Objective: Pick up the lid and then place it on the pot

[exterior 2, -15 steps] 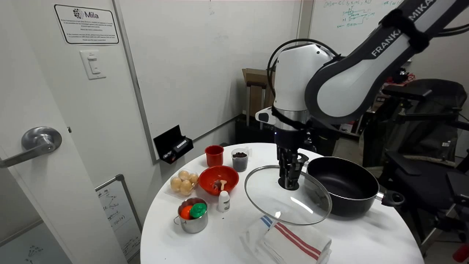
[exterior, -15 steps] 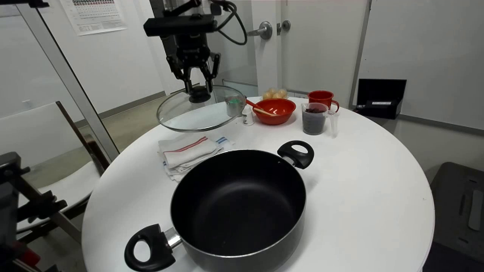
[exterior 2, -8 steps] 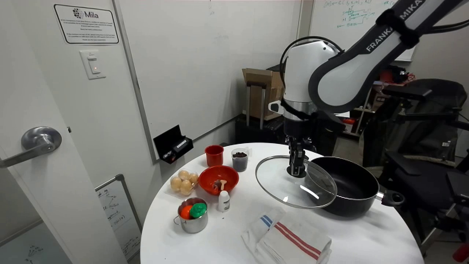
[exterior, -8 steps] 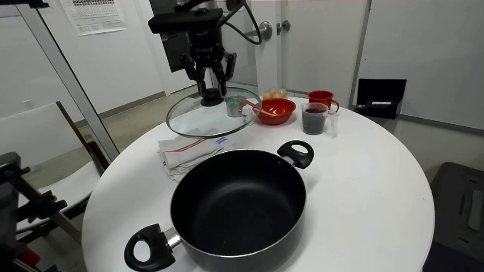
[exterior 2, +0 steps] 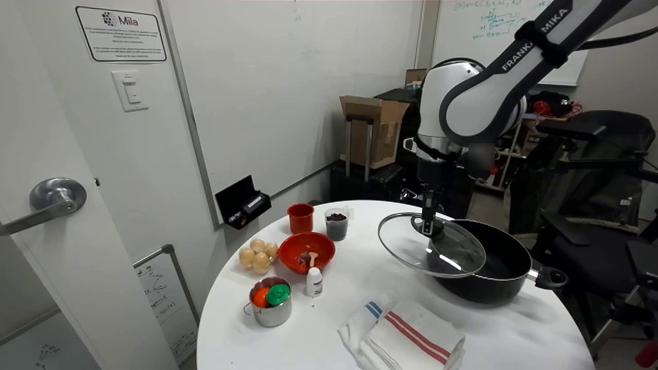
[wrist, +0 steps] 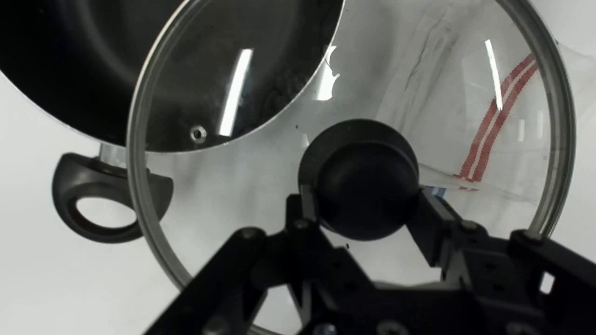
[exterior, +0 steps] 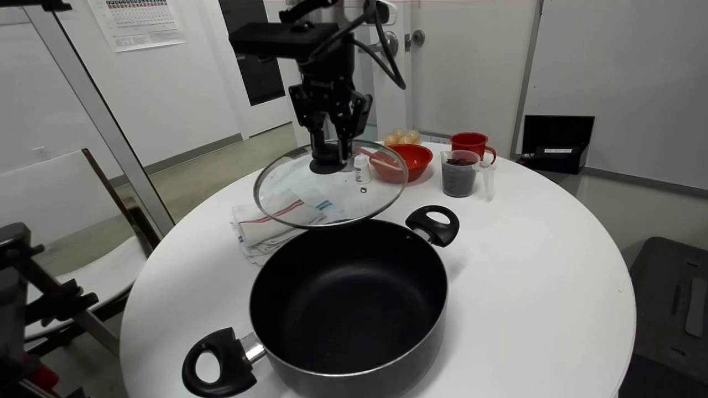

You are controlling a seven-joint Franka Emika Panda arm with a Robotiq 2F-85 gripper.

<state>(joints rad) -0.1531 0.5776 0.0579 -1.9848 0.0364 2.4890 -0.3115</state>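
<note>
Wrist view: pincer (wrist: 365, 204) clamped on lid (wrist: 274, 158) at knob (wrist: 365, 174), rim (wrist: 141, 93) partway across pot (wrist: 84, 83)

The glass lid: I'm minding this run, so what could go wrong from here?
The lid hangs by its knob from the gripper, so it could swivel or slip. In the wrist view it overlaps only part of the pot, so lowering straight down might leave it propped crooked. Its edge, crossing one pot handle there, might knock it.
</note>
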